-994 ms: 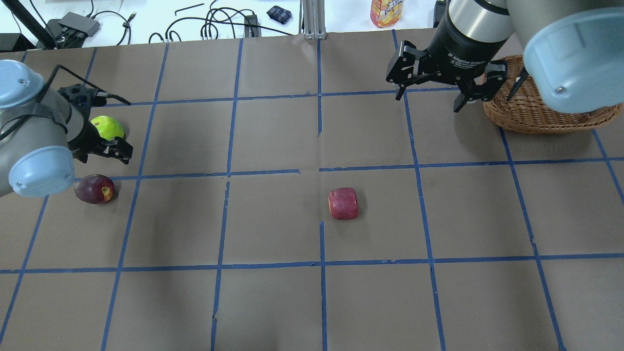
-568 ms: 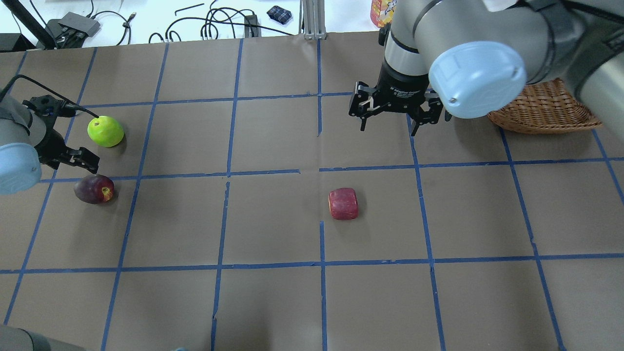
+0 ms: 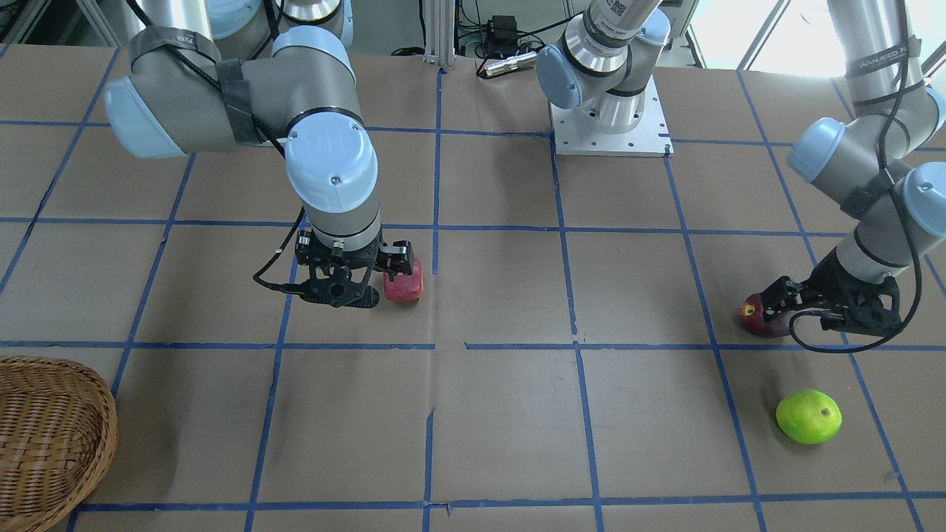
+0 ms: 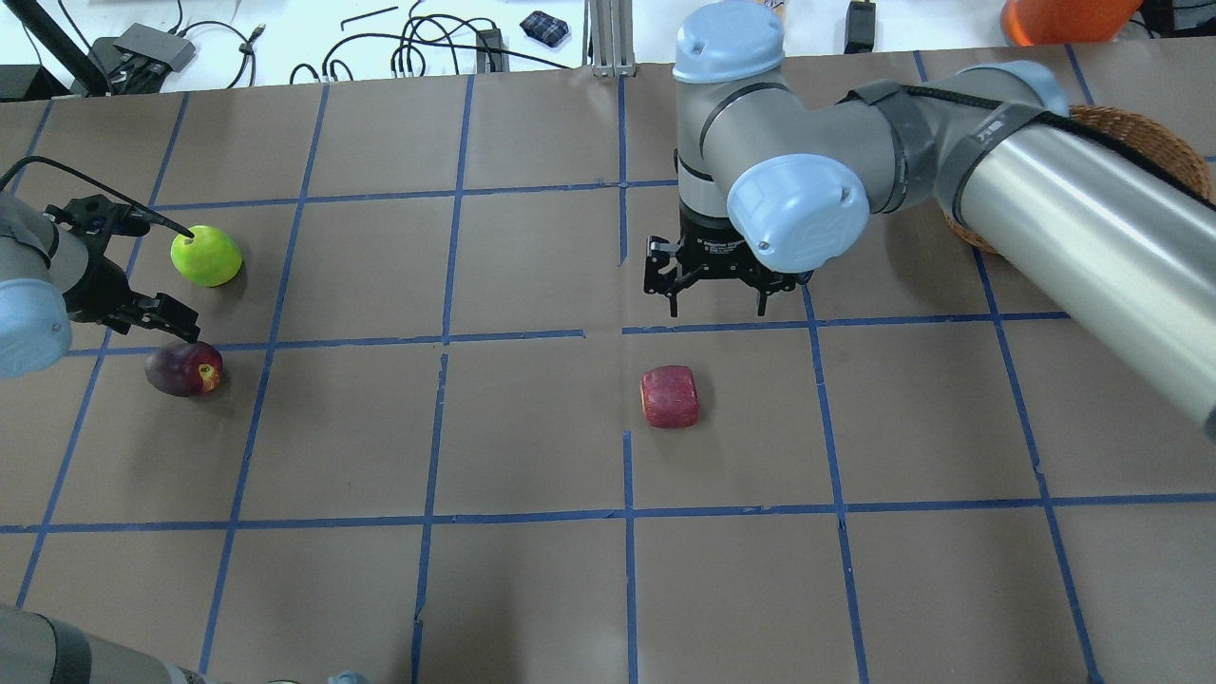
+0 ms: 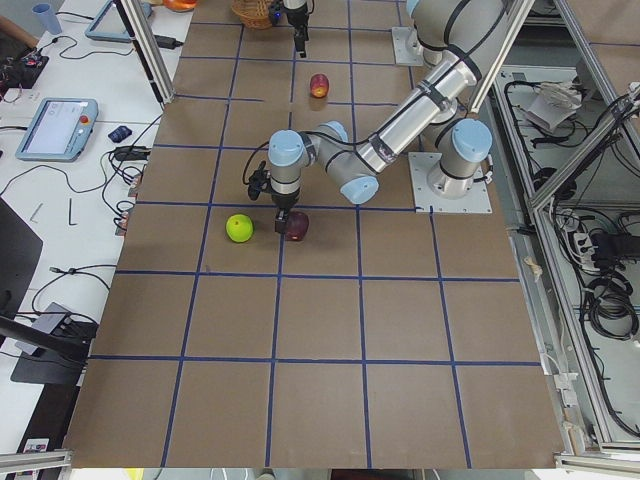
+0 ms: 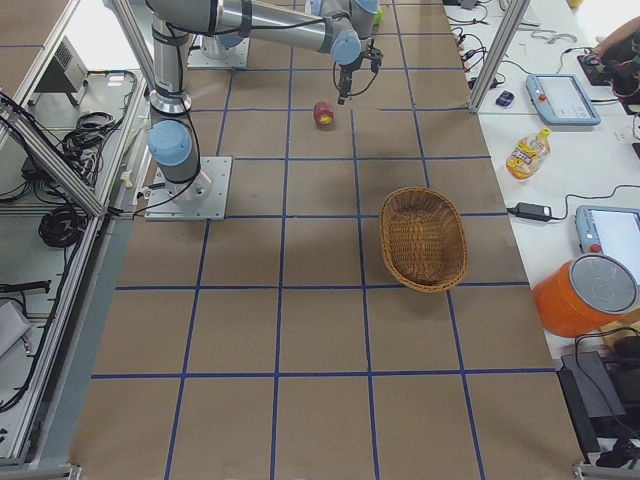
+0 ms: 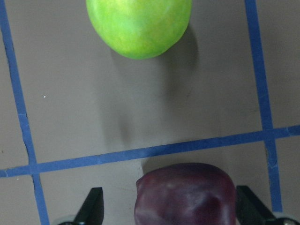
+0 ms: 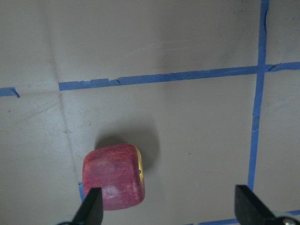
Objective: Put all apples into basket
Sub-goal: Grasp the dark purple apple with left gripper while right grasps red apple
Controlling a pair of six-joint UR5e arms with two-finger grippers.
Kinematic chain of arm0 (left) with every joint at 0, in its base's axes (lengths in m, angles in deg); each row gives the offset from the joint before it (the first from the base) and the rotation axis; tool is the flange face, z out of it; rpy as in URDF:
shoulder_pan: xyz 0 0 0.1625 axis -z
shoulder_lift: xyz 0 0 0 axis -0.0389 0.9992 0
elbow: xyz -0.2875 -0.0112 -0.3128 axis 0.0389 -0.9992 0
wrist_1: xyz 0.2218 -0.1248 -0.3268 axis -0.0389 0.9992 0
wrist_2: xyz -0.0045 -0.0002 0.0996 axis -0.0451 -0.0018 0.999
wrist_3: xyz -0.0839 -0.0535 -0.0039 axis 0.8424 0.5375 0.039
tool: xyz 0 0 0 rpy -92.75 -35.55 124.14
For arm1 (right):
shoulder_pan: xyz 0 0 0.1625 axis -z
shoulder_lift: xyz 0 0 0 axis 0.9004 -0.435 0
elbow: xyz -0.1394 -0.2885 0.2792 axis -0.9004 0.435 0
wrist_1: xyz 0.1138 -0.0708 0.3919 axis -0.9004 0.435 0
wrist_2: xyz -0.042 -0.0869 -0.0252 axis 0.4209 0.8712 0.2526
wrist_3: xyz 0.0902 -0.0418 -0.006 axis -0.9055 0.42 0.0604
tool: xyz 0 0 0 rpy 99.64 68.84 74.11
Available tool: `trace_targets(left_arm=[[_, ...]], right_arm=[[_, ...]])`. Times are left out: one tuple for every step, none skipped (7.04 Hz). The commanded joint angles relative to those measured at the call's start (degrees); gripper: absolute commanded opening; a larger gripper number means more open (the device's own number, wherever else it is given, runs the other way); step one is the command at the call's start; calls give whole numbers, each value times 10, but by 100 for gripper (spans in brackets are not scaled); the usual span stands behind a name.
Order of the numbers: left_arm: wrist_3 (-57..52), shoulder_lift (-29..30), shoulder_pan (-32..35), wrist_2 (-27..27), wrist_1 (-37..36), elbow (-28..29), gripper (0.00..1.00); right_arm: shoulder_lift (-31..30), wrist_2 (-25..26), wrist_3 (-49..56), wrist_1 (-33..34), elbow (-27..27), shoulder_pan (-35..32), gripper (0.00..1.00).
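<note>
In the overhead view the red apple [image 4: 670,396] lies on its side just below frame centre, on the brown papered table [image 4: 532,589], beside a blue tape line [image 4: 628,465]. Slightly higher, at the left edge, sits the dark maroon apple [image 4: 183,369]. The left wrist view shows the left gripper [image 7: 171,211] unclenched, jaws spread wide with that apple between them at bottom centre; whether either finger touches it I cannot tell. Beyond it lies the lime green apple [image 4: 205,256], apart from the gripper. Farther in, near centre, the right gripper [image 4: 717,302] hangs released, jaws apart, holding nothing; its wrist view puts the red apple at lower left. Farthest, upper right, the wicker basket [image 4: 1154,142] stands partly hidden by the right arm [image 4: 1045,190], well apart from all three apples.
</note>
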Motion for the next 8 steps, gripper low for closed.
trace_targets(left_arm=[[79,-8,0,5,41,0,100],[175,-9,0,4,40,-14,100],[217,-12,0,3,39,-17,100],[221,4,-4,4,27,-16,100],[220,9,-27,4,12,-18,100],[217,20,-40,1,9,-18,100],[221,23,-39,-3,8,-18,100],[222,24,-38,-4,9,-18,100]], right_arm=[[18,-32,-6,70,-13,-12,100],[47,-33,-5,124,-39,-21,100],[53,-31,2,154,-69,-35,100],[58,-15,3,152,-86,-41,100],[61,-18,26,161,-97,-41,100],[64,-20,56,157,-103,-41,100],[59,-29,60,161,-115,-37,98],[58,-31,59,161,-121,-41,31]])
